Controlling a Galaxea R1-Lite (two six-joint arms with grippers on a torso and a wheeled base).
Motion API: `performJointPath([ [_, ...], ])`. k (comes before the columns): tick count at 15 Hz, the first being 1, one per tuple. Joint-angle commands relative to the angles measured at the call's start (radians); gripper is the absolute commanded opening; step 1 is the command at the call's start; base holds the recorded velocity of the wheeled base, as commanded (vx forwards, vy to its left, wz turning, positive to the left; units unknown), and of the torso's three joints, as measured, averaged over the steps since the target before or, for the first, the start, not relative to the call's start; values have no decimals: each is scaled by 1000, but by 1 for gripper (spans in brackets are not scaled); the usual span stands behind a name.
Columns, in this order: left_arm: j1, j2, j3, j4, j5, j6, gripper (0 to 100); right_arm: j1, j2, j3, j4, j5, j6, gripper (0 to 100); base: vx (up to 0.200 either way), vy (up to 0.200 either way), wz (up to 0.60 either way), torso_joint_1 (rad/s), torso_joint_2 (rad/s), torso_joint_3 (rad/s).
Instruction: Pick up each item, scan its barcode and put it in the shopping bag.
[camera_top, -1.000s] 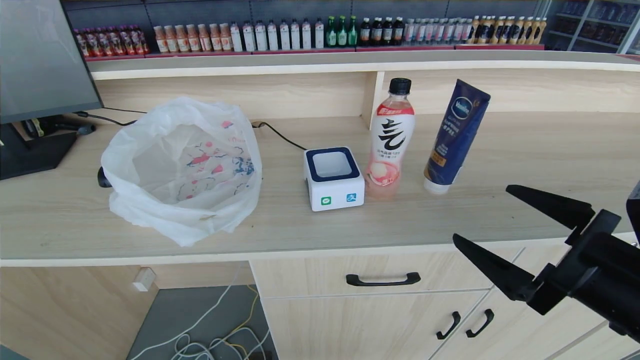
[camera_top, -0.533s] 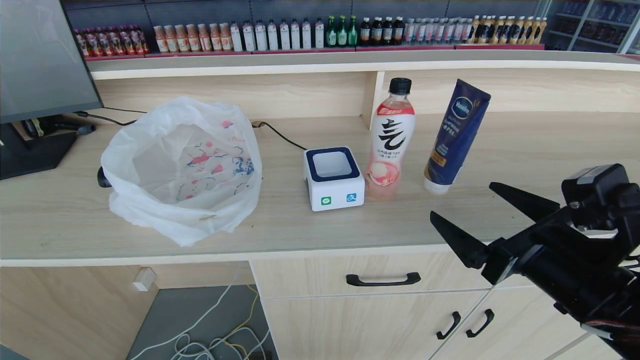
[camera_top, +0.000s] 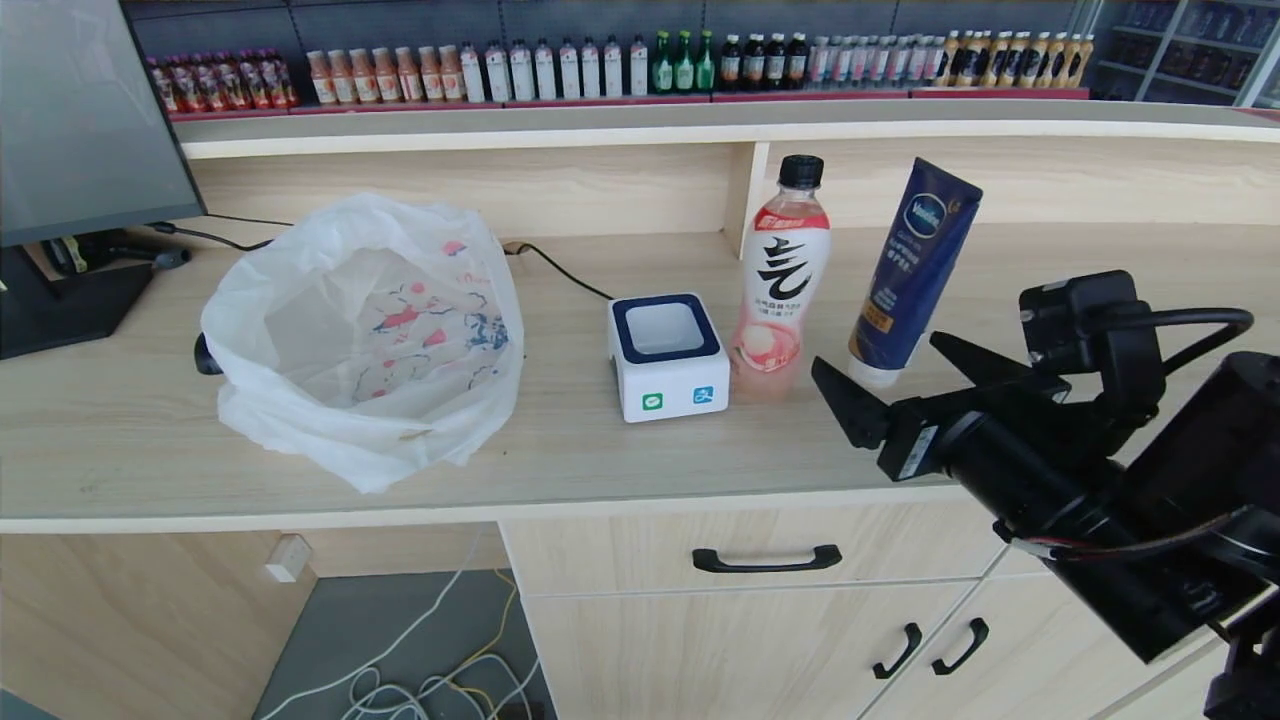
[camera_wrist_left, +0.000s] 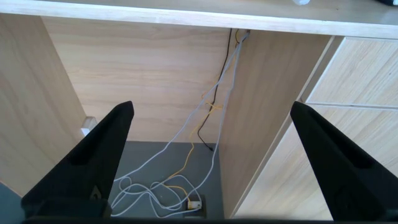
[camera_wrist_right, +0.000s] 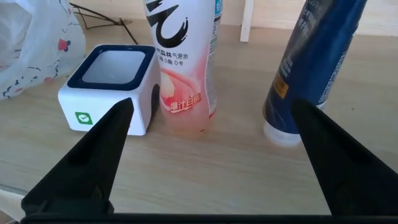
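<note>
A pink drink bottle (camera_top: 782, 280) (camera_wrist_right: 185, 59) with a black cap stands upright on the wooden counter (camera_top: 600, 450), right of the white scanner box (camera_top: 666, 355) (camera_wrist_right: 112, 87). A dark blue tube (camera_top: 912, 270) (camera_wrist_right: 314, 68) stands cap-down to the bottle's right. The white plastic shopping bag (camera_top: 365, 335) (camera_wrist_right: 28, 53) sits open at the counter's left. My right gripper (camera_top: 895, 375) (camera_wrist_right: 211, 155) is open, low over the counter's front edge, just in front of the bottle and tube. My left gripper (camera_wrist_left: 211, 155) is open in front of the counter, facing the open space under it.
A dark monitor (camera_top: 85, 110) stands at the counter's far left, with a black cable (camera_top: 555, 268) running behind the scanner. Drawers with black handles (camera_top: 765, 560) sit under the counter. Loose cables (camera_wrist_left: 186, 180) lie on the floor below. Shelves of bottles (camera_top: 620, 65) line the back.
My right gripper has moved forward and left over the counter edge, toward the bottle and tube. It stays open. Nothing on the counter moved.
</note>
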Motion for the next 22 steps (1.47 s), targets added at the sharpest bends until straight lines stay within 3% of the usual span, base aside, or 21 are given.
performJointPath([
  [1, -2, 0, 0, 0, 0, 0, 100, 1, 45, -37, 0, -1, -4, 100, 0, 0, 0, 0, 0, 0],
  [5, 0, 0, 0, 0, 0, 0, 100, 16, 108, -140, 0, -2, -33, 100, 0, 0, 0, 0, 0, 0],
  [11, 0, 0, 0, 0, 0, 0, 100, 19, 161, -176, -3, -2, -29, 100, 0, 0, 0, 0, 0, 0],
  [22, 0, 0, 0, 0, 0, 0, 100, 14, 324, -289, -138, -2, -29, 100, 0, 0, 0, 0, 0, 0],
])
